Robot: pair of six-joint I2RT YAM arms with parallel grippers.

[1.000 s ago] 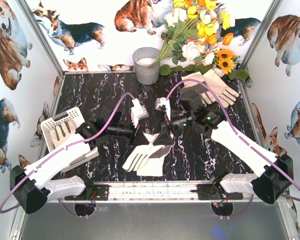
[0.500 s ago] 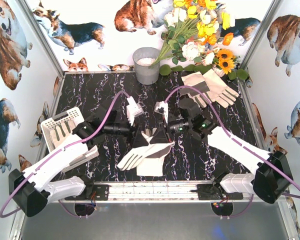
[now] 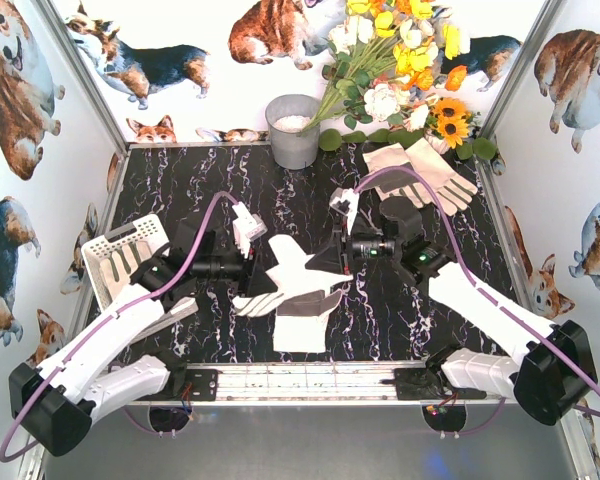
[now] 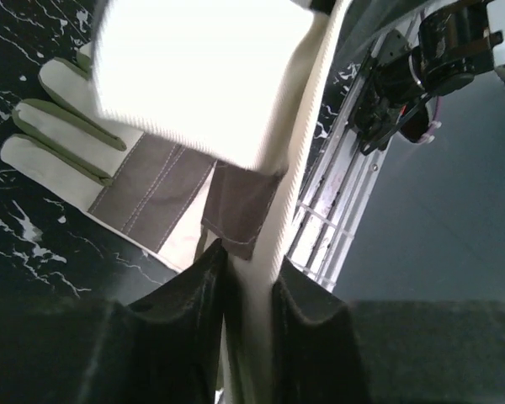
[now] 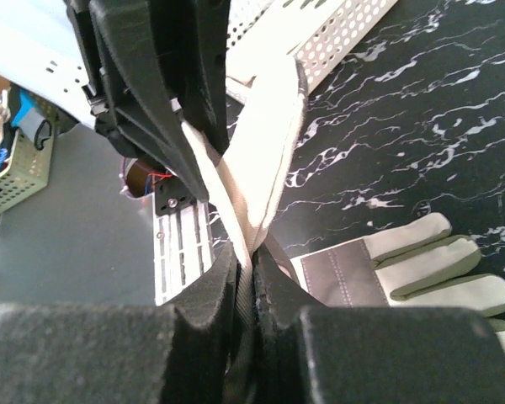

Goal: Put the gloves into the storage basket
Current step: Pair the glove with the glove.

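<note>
The left arm has shifted slightly toward 9 o'clock, and one glove (image 3: 298, 272) now hangs stretched between both arms above the surface (image 3: 180, 185) at centre, left jaws and right jaws each clamped on it. Bare surface separates it from the storage basket (image 3: 98, 243) at the 9 o'clock edge. A second glove (image 3: 302, 325) lies flat toward 6 o'clock.

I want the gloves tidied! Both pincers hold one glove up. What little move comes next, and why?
Probably the right pincer should let go. It and the left pincer both pinch the same lifted glove, and the storage basket sits over on the left, so the left pincer could carry it there alone.
</note>
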